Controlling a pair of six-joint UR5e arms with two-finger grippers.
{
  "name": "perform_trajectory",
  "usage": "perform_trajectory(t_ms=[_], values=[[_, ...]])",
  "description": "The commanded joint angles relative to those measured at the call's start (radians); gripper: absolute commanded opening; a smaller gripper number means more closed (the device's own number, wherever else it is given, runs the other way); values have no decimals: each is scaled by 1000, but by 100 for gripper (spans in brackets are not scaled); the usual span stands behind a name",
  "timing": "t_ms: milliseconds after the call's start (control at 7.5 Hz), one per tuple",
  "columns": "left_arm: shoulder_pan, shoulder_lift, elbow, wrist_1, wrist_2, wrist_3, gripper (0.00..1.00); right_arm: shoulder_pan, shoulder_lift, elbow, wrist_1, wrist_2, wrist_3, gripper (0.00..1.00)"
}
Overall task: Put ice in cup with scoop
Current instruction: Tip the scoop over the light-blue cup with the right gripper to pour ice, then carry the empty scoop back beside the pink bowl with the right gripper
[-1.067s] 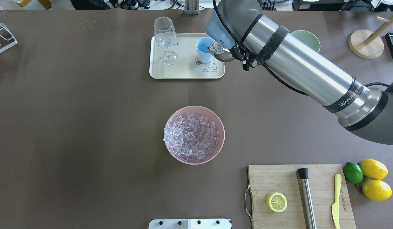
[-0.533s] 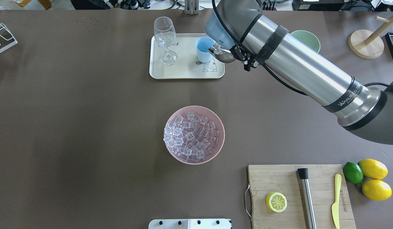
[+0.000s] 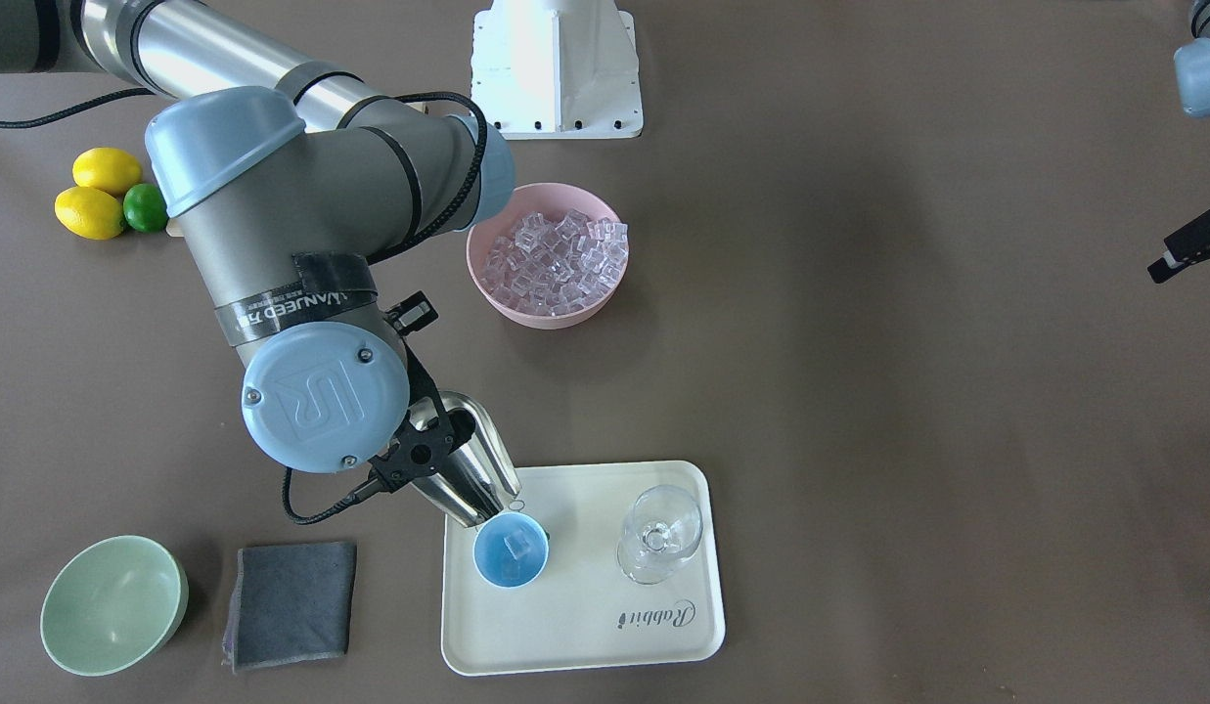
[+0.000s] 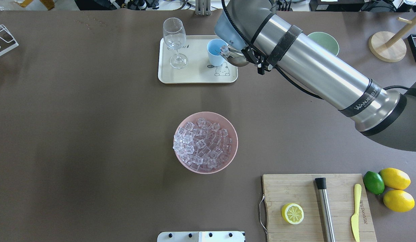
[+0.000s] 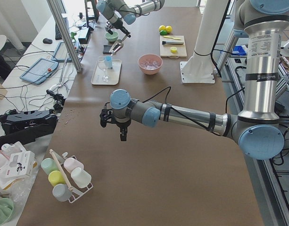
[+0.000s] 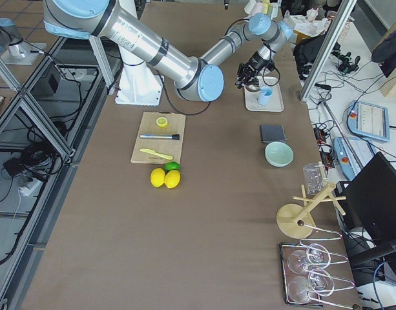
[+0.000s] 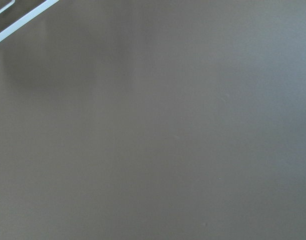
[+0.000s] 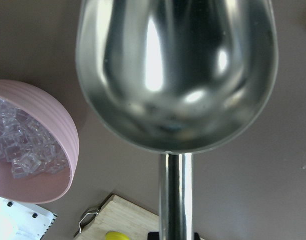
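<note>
My right gripper is shut on the handle of the steel scoop. The scoop is tipped down with its lip over the rim of the light-blue cup on the tray. One ice cube sits at the scoop's lip. In the front-facing view the scoop slants into the cup, and ice lies inside the cup. More ice fills the pink bowl at mid-table. The left gripper hangs off to the far side over bare table; it is open.
A cream tray carries the cup and a clear stemmed glass. A pale green bowl and a grey cloth lie beside the tray. A cutting board holds a lemon half, a steel cylinder and a yellow knife.
The scoop has tipped further toward the cup. The heap of ice in it has shrunk to one cube at the lip.
</note>
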Motion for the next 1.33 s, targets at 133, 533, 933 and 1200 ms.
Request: perform_trajectory(t_ms=[133, 533, 933, 1200], values=[[2, -1, 8, -1, -1, 0, 97, 0, 4, 0, -6, 0, 0, 0], [-42, 17, 13, -1, -30, 10, 97, 0, -71, 148, -6, 0, -6, 0], [-61, 34, 33, -1, -47, 13, 97, 17, -317, 461, -2, 15, 10, 0], [-58, 30, 53, 1, -47, 10, 97, 32, -508, 702, 1, 15, 154, 0]])
